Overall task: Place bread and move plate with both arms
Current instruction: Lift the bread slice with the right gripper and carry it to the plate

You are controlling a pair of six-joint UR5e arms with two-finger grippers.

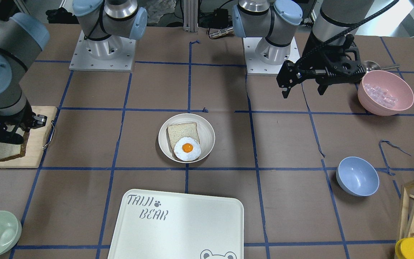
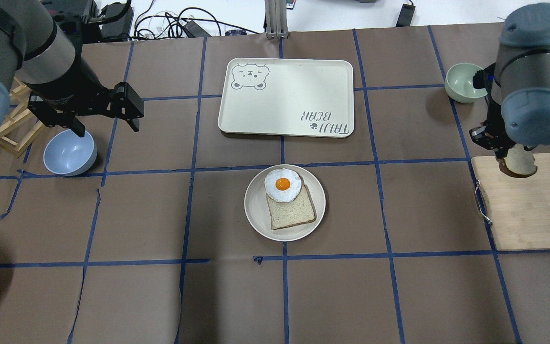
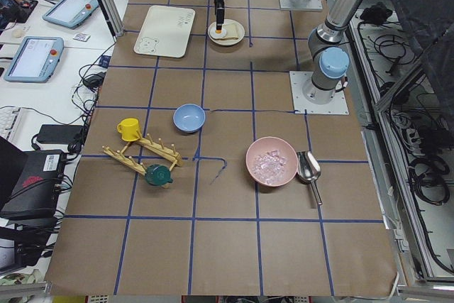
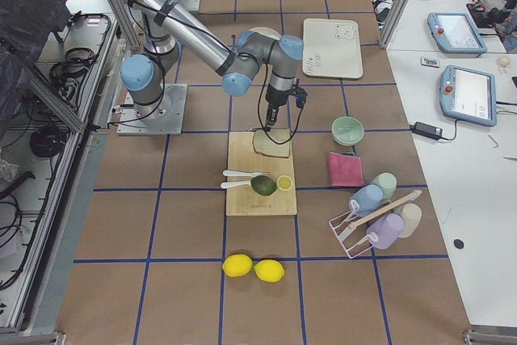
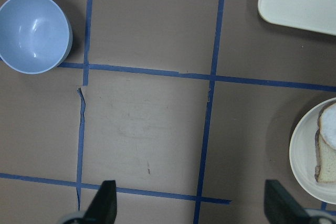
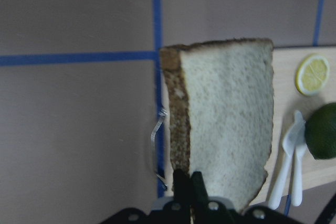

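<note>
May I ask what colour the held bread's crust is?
Dark brown; the bread shows best in the right wrist-mounted view.

The left tool (image 1: 303, 93) hangs with jaws spread wide, while the right tool (image 6: 187, 178) points down, pinching the bread (image 6: 226, 119).

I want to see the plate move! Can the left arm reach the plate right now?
Probably yes. The left gripper is open and empty, and only bare table lies between it and the plate.
</note>
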